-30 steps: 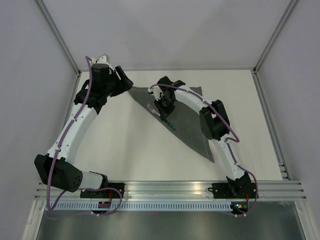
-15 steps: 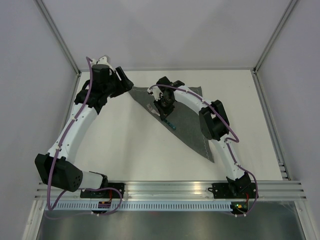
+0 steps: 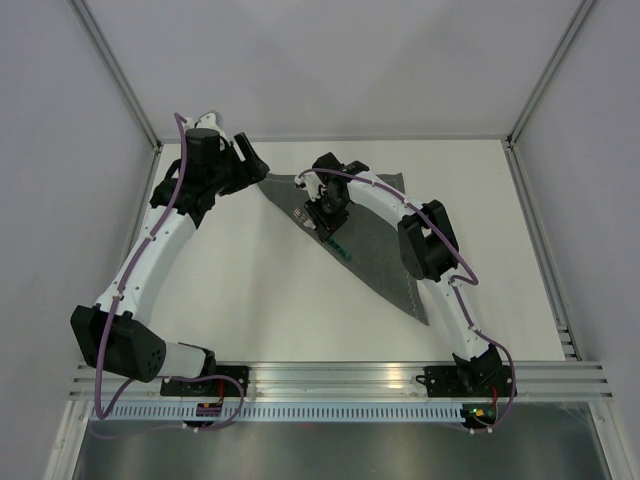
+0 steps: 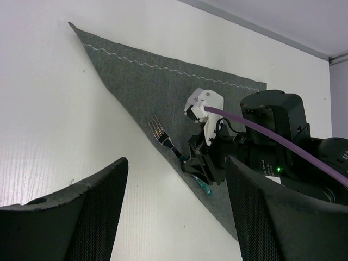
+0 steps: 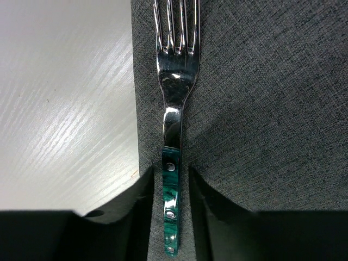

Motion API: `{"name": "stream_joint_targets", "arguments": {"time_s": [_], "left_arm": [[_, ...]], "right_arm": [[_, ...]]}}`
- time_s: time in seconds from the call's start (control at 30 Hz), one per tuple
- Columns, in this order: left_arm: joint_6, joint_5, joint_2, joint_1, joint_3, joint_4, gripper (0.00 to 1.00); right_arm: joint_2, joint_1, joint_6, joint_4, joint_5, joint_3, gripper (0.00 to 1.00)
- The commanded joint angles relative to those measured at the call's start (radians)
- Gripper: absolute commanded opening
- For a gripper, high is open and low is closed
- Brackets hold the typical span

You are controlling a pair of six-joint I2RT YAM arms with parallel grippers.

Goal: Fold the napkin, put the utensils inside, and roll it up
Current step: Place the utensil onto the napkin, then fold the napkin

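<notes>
The dark grey napkin (image 3: 385,262) lies folded into a triangle on the white table (image 3: 250,290), its long folded edge facing left. The fork (image 3: 338,247) rests on the cloth along that edge, tines toward the far left. In the right wrist view the teal handle (image 5: 172,206) lies between my right gripper's (image 5: 171,174) fingers (image 5: 130,209), with a strip of cloth (image 5: 261,98) showing on each side, so the jaws are slightly open. My left gripper (image 3: 252,163) hovers wide open by the napkin's far left corner, holding nothing. The left wrist view shows the fork (image 4: 162,135) and the right gripper (image 4: 202,166).
White walls with metal frame posts close in the table on the left, far side and right. An aluminium rail (image 3: 340,375) carrying both arm bases runs along the near edge. The right arm (image 3: 425,240) stretches over the napkin.
My right gripper's jaws have parted off the fork handle, and the fork has stayed in place along the fold. The left jaws have widened a little.
</notes>
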Motion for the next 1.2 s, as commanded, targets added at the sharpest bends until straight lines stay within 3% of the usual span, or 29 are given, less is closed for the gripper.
{"name": "stream_joint_targets", "arguments": {"time_s": [0.0, 0.2, 0.37, 0.63, 0.87, 1.17], "left_arm": [[0.048, 0.033, -0.004, 0.006, -0.001, 0.029, 0.79], [0.065, 0.062, -0.020, 0.004, -0.009, 0.051, 0.81], [0.116, 0.067, -0.050, -0.051, -0.076, 0.129, 0.81], [0.287, -0.169, -0.089, -0.434, -0.326, 0.458, 0.80], [0.586, -0.325, 0.034, -0.848, -0.530, 0.820, 0.82], [0.811, -0.410, 0.287, -1.104, -0.558, 1.113, 0.84]], "right_arm": [[-0.058, 0.010, 0.062, -0.027, 0.062, 0.009, 0.40], [-0.150, 0.007, 0.053, -0.022, 0.039, 0.003, 0.55], [-0.301, -0.079, 0.067, -0.001, -0.025, -0.028, 0.57], [-0.619, -0.445, 0.096, 0.131, -0.178, -0.299, 0.57], [-0.788, -0.567, 0.067, 0.197, -0.179, -0.525, 0.57], [-0.808, -0.637, 0.079, 0.266, -0.175, -0.602, 0.58]]}}
